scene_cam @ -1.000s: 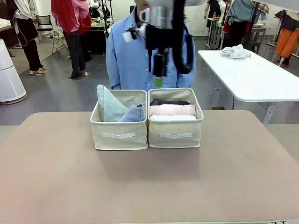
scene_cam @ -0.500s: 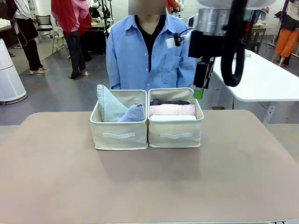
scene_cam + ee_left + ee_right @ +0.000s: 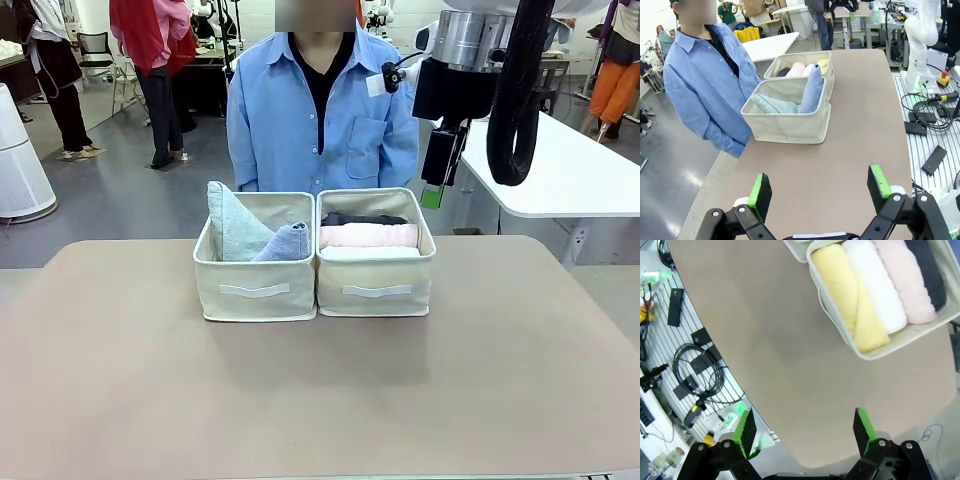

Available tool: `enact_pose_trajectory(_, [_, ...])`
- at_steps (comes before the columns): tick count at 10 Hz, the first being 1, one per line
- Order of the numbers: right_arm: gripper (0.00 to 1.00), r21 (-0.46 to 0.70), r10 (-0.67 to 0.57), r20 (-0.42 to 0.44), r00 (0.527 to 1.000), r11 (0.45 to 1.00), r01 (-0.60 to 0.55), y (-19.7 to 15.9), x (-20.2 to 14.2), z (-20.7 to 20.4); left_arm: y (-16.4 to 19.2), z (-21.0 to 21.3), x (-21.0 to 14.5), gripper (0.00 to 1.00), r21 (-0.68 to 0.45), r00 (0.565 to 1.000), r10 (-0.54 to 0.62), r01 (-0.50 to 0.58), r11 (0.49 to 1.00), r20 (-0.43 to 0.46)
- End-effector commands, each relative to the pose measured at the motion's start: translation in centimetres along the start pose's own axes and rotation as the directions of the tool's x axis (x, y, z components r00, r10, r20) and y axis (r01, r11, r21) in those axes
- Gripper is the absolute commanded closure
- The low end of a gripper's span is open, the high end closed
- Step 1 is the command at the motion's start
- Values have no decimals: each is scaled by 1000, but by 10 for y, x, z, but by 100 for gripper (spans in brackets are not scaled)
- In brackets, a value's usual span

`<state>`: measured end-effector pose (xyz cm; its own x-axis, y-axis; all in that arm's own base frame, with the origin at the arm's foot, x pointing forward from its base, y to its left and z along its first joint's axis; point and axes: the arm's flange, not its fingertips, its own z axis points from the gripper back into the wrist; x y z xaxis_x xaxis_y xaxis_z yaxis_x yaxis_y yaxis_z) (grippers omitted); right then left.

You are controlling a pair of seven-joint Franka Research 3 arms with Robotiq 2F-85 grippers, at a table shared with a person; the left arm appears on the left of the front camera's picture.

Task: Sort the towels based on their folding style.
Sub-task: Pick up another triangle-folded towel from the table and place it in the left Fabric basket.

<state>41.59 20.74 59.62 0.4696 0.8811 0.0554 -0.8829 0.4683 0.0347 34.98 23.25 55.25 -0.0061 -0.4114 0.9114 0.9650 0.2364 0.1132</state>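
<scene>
Four towels below right tool

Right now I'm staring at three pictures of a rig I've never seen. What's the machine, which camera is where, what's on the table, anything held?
It is a robot with two white arms, each ending in a two-finger hand with green pads. The front picture looks across a tan table at a person in a blue shirt. The other two come from cameras on the wrists, looking along each hand's fingers.

On the table stand two beige fabric boxes side by side. The left box holds two cone-folded towels, pale teal-green and light blue. The right box holds four rolled towels: yellow, white, pink, dark grey.

The right hand hangs raised beside the right box. The left hand hovers over bare table. Both are open and hold nothing.
</scene>
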Motion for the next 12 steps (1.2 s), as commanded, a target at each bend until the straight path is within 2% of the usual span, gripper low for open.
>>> enact_pose_trajectory(1, [0, 13, -2, -3, 1000, 1000, 2, 0, -1, 0, -3, 0, 0, 0, 11, 1000, -19, 19, 1000, 21])
enact_pose_trajectory(4, [0, 1, 0, -1, 1000, 1000, 0, 0, 0, 0, -3, 0, 0, 0, 11, 1000, -19, 19, 1000, 21])
enact_pose_trajectory(5, [0, 114, 110, 92, 990, 986, -120, -16, -31, 1, -3, 0, 0, 0, 11, 1000, -19, 19, 1000, 21])
enact_pose_trajectory(6, [0, 148, 205, 198, 959, 960, -236, -34, -73, 0, -3, 0, 0, 0, 11, 1000, -19, 19, 1000, 21])
enact_pose_trajectory(7, [0, 152, 227, 332, 916, 945, -289, -49, -108, 0, -3, 0, 0, 0, 11, 1000, -19, 19, 1000, 21])
enact_pose_trajectory(9, [0, 128, 253, 556, 792, 915, -382, -73, -172, -1, -3, 0, 0, 0, 11, 1000, -19, 19, 1000, 21])
enact_pose_trajectory(10, [0, 123, 212, 699, 683, 906, -406, -86, -211, -3, -3, 0, 0, 0, 11, 1000, -19, 19, 1000, 21])
enact_pose_trajectory(11, [0, 112, 153, 804, 574, 910, -399, -96, -245, -4, -3, 0, 0, 0, 11, 1000, -19, 19, 1000, 21])
enact_pose_trajectory(12, [0, 87, 128, 870, 476, 911, -402, -103, -277, -6, -3, 0, 0, 0, 11, 1000, -19, 19, 1000, 21])
